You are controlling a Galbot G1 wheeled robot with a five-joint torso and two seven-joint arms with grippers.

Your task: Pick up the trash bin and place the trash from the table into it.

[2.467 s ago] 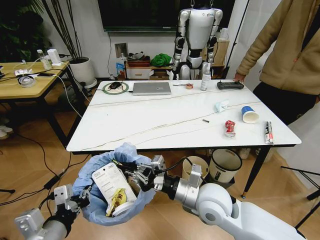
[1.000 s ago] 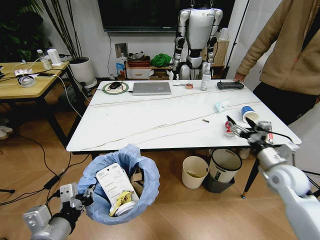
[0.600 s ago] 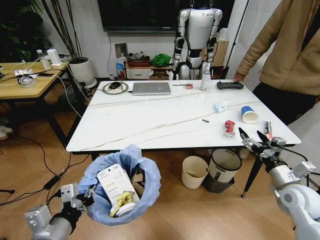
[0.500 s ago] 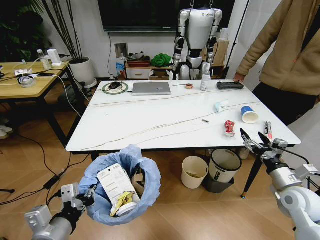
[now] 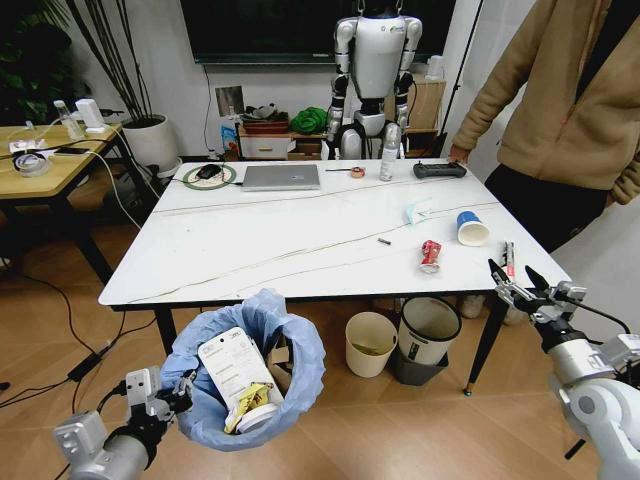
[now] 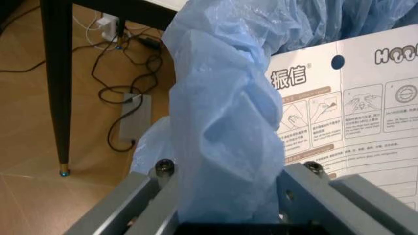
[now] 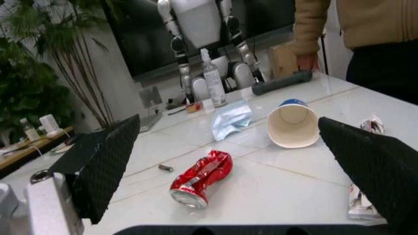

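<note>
Now the right gripper (image 5: 522,282), fingers spread, has left the trash bin (image 5: 245,375), which the left gripper (image 5: 172,391) grips.

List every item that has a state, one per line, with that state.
trash bin: lined with a blue bag, holding litter, gripped at its rim
left gripper: shut on the bag rim
right gripper: open, off the table's near right corner
red can: crushed, lying on its side
paper cup: tipped over
laptop: closed

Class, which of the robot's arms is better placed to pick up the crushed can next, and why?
Right. The right pincer is open beside the table's right edge, close to the can. The left pincer is shut on the bin.
</note>
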